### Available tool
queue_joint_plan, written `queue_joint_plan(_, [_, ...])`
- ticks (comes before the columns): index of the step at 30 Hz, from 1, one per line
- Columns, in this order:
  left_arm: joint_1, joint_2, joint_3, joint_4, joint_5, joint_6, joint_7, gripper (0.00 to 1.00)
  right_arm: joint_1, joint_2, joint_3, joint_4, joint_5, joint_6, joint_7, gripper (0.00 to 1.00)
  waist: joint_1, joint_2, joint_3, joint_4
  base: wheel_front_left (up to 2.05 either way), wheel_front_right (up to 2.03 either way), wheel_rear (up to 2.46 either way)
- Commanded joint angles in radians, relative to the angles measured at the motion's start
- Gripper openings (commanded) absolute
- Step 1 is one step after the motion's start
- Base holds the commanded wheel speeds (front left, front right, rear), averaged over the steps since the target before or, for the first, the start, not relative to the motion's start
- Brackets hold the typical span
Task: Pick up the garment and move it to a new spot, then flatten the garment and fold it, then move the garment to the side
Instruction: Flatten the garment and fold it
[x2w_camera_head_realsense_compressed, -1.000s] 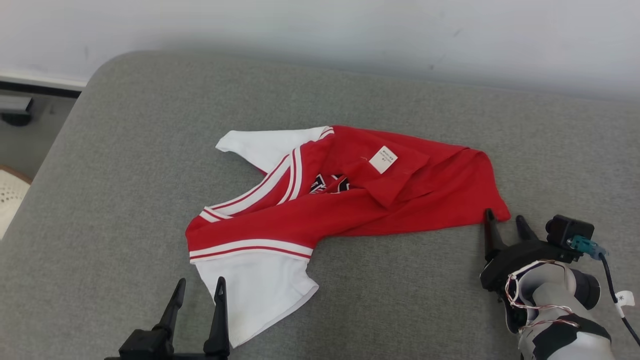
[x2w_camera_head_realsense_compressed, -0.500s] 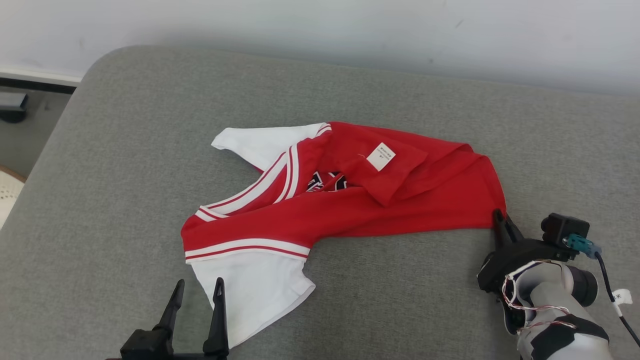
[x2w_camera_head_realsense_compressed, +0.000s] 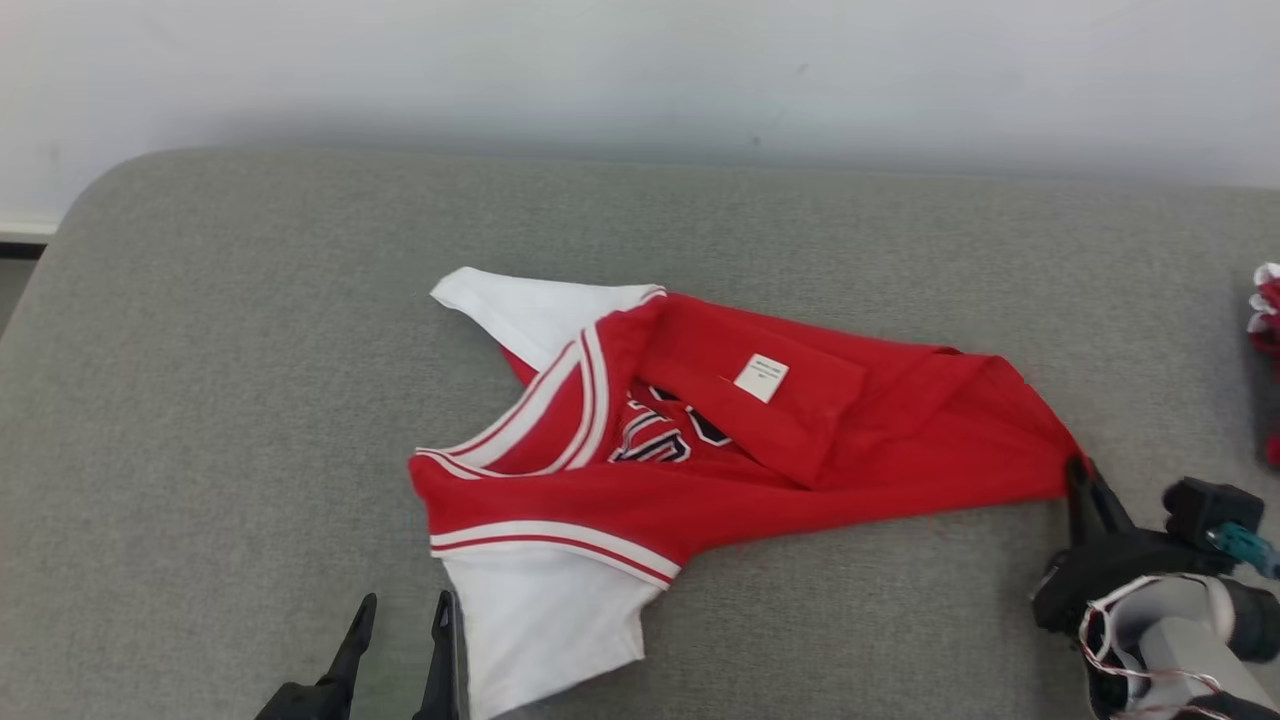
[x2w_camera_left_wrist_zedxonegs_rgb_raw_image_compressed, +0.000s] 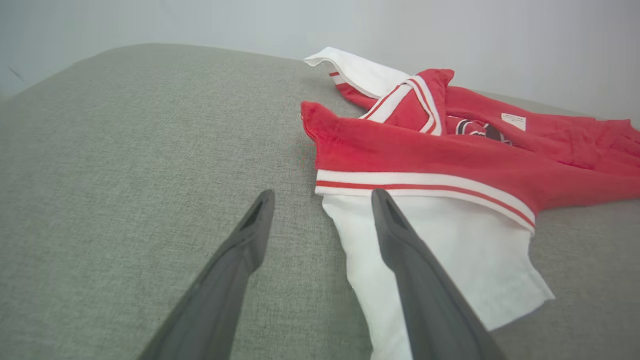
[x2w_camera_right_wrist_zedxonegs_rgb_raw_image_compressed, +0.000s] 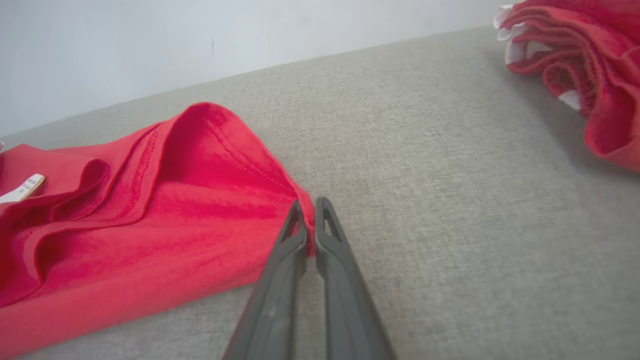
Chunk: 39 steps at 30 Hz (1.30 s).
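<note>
A red garment (x2w_camera_head_realsense_compressed: 760, 440) with white sleeves and white trim lies crumpled across the middle of the grey cushion (x2w_camera_head_realsense_compressed: 250, 330), a white tag on its top fold. My right gripper (x2w_camera_head_realsense_compressed: 1082, 478) is shut on the garment's right hem corner; in the right wrist view the fingers (x2w_camera_right_wrist_zedxonegs_rgb_raw_image_compressed: 295, 235) pinch the red edge (x2w_camera_right_wrist_zedxonegs_rgb_raw_image_compressed: 200, 200). My left gripper (x2w_camera_head_realsense_compressed: 403, 612) stands open at the lower left, beside the white sleeve (x2w_camera_left_wrist_zedxonegs_rgb_raw_image_compressed: 450, 250), its right finger (x2w_camera_left_wrist_zedxonegs_rgb_raw_image_compressed: 395, 225) over the sleeve's edge and nothing between the fingers.
A second pile of red and white cloth (x2w_camera_right_wrist_zedxonegs_rgb_raw_image_compressed: 585, 60) lies at the cushion's far right edge (x2w_camera_head_realsense_compressed: 1265, 330). A pale wall (x2w_camera_head_realsense_compressed: 640, 70) runs behind the cushion. Bare grey surface spreads to the left and front.
The right gripper closed on the hem corner and the garment's right end has stretched rightward. The head camera has shifted, bringing the right-hand cloth pile into view.
</note>
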Motion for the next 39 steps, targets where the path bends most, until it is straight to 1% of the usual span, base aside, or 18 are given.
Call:
queue_joint_plan(1, [0.014, 0.001, 0.000, 0.006, 0.001, -0.001, -0.004, 1.00, 0.025, -0.017, -0.010, -0.011, 0.009, -0.003, -0.001, 0.00, -0.0001, -0.0001, -0.015, -0.023, 0.00, 0.00, 0.00])
queue_joint_plan(4, [0.019, 0.000, -0.003, 0.016, -0.003, -0.002, -0.004, 1.00, 0.075, -0.034, -0.034, -0.041, 0.015, -0.003, -0.001, 0.00, -0.0001, -0.0001, -0.026, -0.036, 0.00, 0.00, 0.00])
queue_joint_plan(7, [0.021, -0.003, -0.006, 0.022, -0.008, 0.002, -0.004, 1.00, 0.131, -0.037, -0.060, -0.070, 0.016, -0.003, 0.000, 0.00, -0.0001, -0.0001, -0.034, -0.046, 0.00, 0.00, 0.00])
queue_joint_plan(13, [0.034, -0.005, -0.012, 0.030, -0.020, -0.001, -0.001, 1.00, 0.242, -0.011, -0.076, -0.141, 0.009, -0.003, -0.001, 0.00, -0.0001, -0.0001, -0.045, -0.065, 0.00, 0.00, 0.00])
queue_joint_plan(19, [0.045, 0.002, -0.018, 0.018, -0.024, -0.006, 0.001, 1.00, 0.288, 0.019, -0.080, -0.188, 0.000, -0.003, 0.000, 0.00, -0.0001, -0.0001, -0.054, -0.090, 0.00, 0.00, 0.00])
queue_joint_plan(20, [0.048, 0.003, -0.021, 0.016, -0.024, -0.007, 0.003, 1.00, 0.293, 0.019, -0.083, -0.201, -0.006, -0.003, -0.001, 0.75, -0.0001, -0.0001, -0.056, -0.093, 0.00, 0.00, 0.00])
queue_joint_plan(21, [0.053, 0.004, -0.023, 0.015, -0.023, -0.006, 0.006, 1.00, 0.298, 0.022, -0.084, -0.219, -0.010, -0.003, -0.001, 1.00, -0.0001, -0.0001, -0.059, -0.097, 0.00, 0.00, 0.00])
queue_joint_plan(25, [0.063, 0.004, -0.026, 0.008, -0.021, 0.002, 0.006, 1.00, 0.348, 0.046, -0.123, -0.314, -0.033, -0.003, 0.000, 1.00, -0.0001, -0.0001, -0.069, -0.114, 0.00, 0.00, 0.00])
queue_joint_plan(28, [0.078, 0.000, -0.029, 0.000, -0.022, 0.008, 0.005, 1.00, 0.400, 0.067, -0.140, -0.408, -0.061, -0.003, -0.001, 1.00, -0.0001, -0.0001, -0.075, -0.130, 0.00, 0.00, 0.00])
queue_joint_plan(33, [0.102, -0.008, -0.030, -0.011, -0.027, 0.015, 0.002, 1.00, 0.504, 0.098, -0.111, -0.549, -0.078, -0.003, -0.001, 1.00, -0.0001, -0.0001, -0.080, -0.155, 0.00, 0.00, 0.00])
queue_joint_plan(36, [0.118, -0.011, -0.037, -0.012, -0.031, 0.016, 0.006, 1.00, 0.545, 0.113, -0.097, -0.599, -0.075, -0.003, 0.000, 1.00, -0.0001, -0.0001, -0.081, -0.167, 0.00, 0.00, 0.00])
queue_joint_plan(39, [0.137, -0.013, -0.045, -0.007, -0.045, 0.014, 0.031, 1.00, 0.567, 0.123, -0.087, -0.619, -0.073, -0.003, -0.001, 1.00, -0.0001, -0.0001, -0.083, -0.174, 0.00, 0.00, 0.00])
